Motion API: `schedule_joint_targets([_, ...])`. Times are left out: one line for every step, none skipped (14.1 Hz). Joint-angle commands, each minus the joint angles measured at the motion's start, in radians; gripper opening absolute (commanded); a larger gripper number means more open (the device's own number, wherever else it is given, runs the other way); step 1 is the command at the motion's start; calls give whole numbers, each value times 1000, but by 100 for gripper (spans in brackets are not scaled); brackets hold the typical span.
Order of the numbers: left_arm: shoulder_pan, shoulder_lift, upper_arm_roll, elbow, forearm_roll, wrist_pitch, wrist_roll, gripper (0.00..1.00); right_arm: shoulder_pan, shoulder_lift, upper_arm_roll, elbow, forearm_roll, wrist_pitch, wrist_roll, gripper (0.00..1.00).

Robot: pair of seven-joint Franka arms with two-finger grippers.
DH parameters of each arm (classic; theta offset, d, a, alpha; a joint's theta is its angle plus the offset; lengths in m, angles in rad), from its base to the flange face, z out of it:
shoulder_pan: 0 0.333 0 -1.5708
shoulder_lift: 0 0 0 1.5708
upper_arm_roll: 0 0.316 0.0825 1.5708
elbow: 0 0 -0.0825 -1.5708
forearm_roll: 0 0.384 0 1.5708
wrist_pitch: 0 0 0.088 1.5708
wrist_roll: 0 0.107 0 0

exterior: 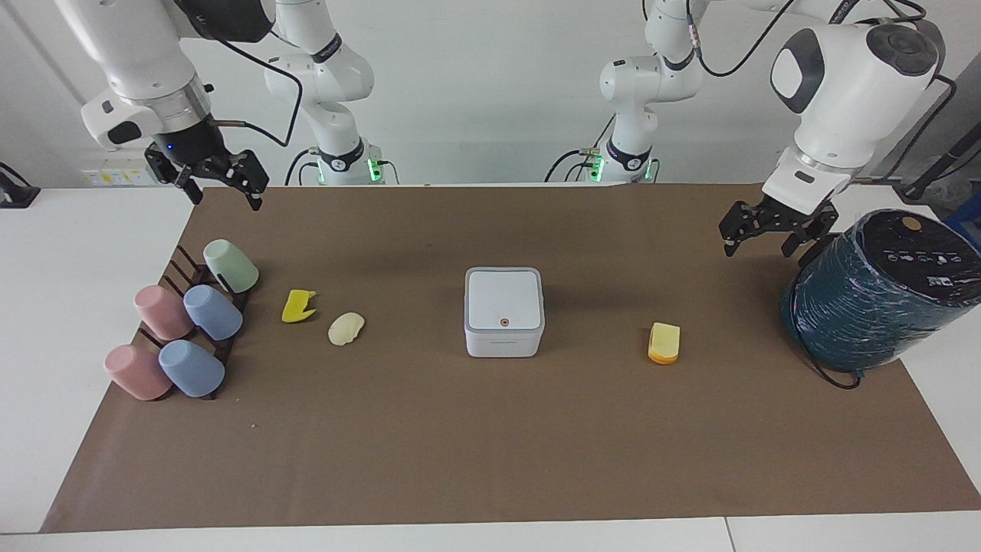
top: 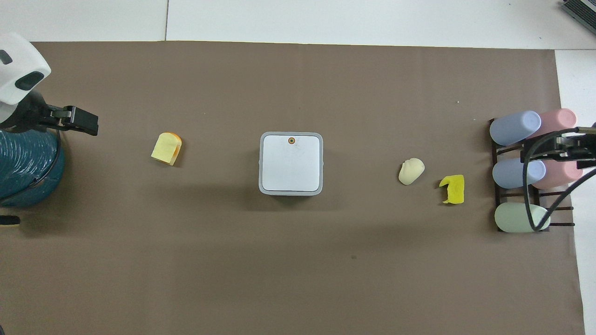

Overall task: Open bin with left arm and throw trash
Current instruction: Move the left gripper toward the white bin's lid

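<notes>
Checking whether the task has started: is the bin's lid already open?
No, the bin sits with its grey-rimmed lid flat and shut, and all three scraps lie on the table outside it.

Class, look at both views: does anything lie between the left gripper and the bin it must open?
One thing does. The left gripper, open, hangs beside the dark wrapped cylinder; only the yellow-orange block lies roughly between, low on the mat, before the closed bin.

Dark teal wrapped cylinder cut off by overhead view's edge, partly under left arm.
</notes>
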Motion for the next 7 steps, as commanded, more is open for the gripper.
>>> schedule_joint_targets([-11,-32,10,-43,-14,26,15,100,-10,-19,6,-13,-19,5,-22,100])
schedule_joint_targets([-11,-32,10,-42,-14,26,17,100,-12,-19,6,-16,-19,5,-24,100])
schedule_joint_targets([-11,-32,8,-40,-13,26,15,100,-10,-20,6,-18,-19,3,-24,100])
schedule_joint_targets([-12,-32,7,-40,-12,24,6,100,-4,-20,6,-18,-19,0,-24,100])
schedule_joint_targets([-21,-32,7,-42,-14,24,3,100,-2,-20,8,-18,-19,0,-24,100])
schedule_joint_targets([-29,-32,7,-43,-14,27,3,100,-8,-20,8,-18,-19,0,-25,100])
schedule_joint_targets([-38,-32,7,-42,-14,41,0,100,-9,-20,8,-18,-19,-2,-25,100])
